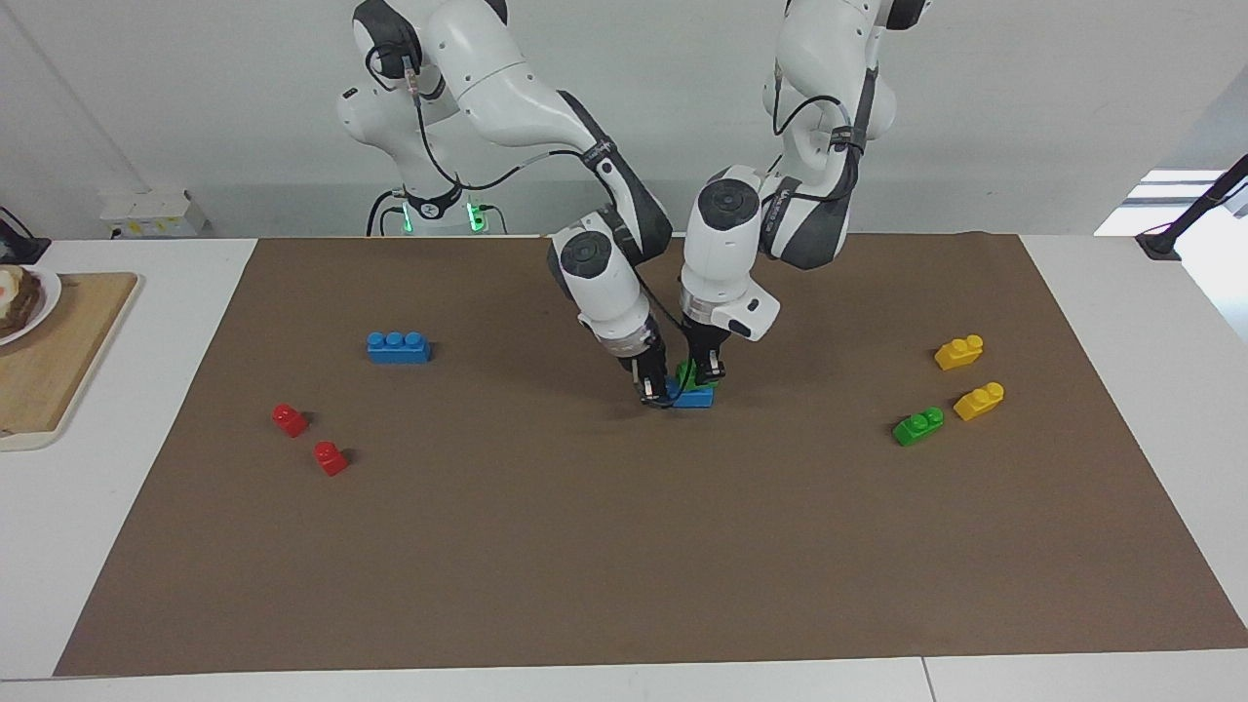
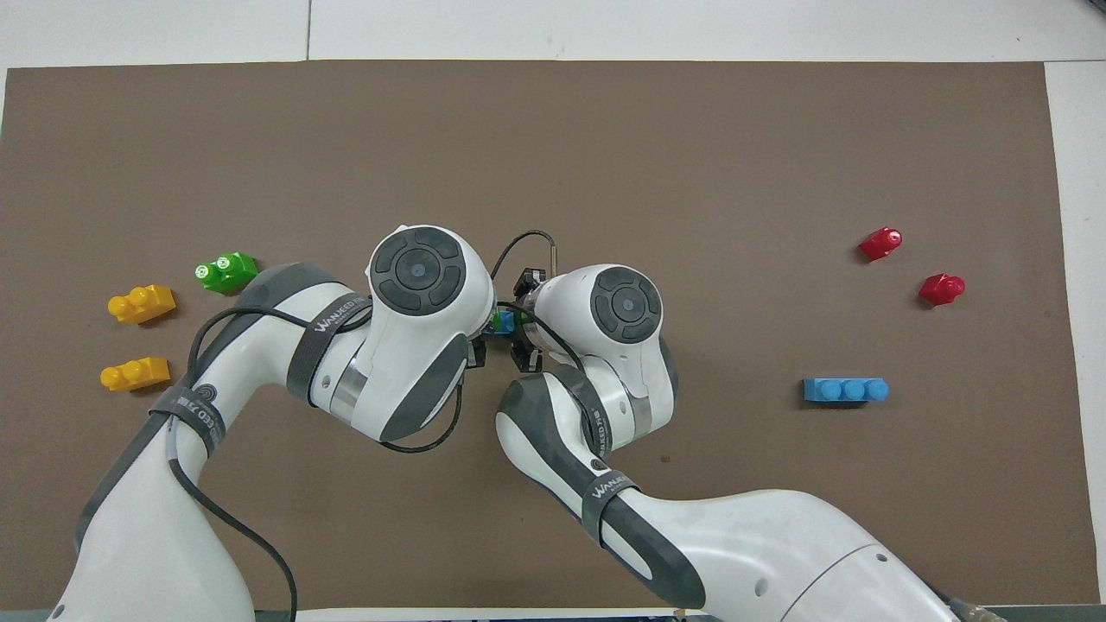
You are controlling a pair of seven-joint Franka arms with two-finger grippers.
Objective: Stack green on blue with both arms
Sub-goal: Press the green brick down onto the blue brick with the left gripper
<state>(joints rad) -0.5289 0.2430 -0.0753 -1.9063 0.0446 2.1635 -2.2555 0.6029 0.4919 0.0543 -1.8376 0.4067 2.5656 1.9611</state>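
Observation:
My right gripper [image 1: 655,394] is shut on one end of a blue three-stud brick [image 1: 696,398] that rests on the brown mat [image 1: 624,546] at mid-table. My left gripper [image 1: 705,374] is shut on a small green brick [image 1: 686,374] and holds it just above the blue brick's other end. In the overhead view both wrists cover the spot; only slivers of the green brick [image 2: 499,320] and the blue brick [image 2: 509,328] show between them.
A second blue brick [image 1: 398,347] and two red bricks [image 1: 290,419] [image 1: 331,457] lie toward the right arm's end. A second green brick [image 1: 917,427] and two yellow bricks [image 1: 959,352] [image 1: 979,401] lie toward the left arm's end. A wooden board [image 1: 58,351] sits off the mat.

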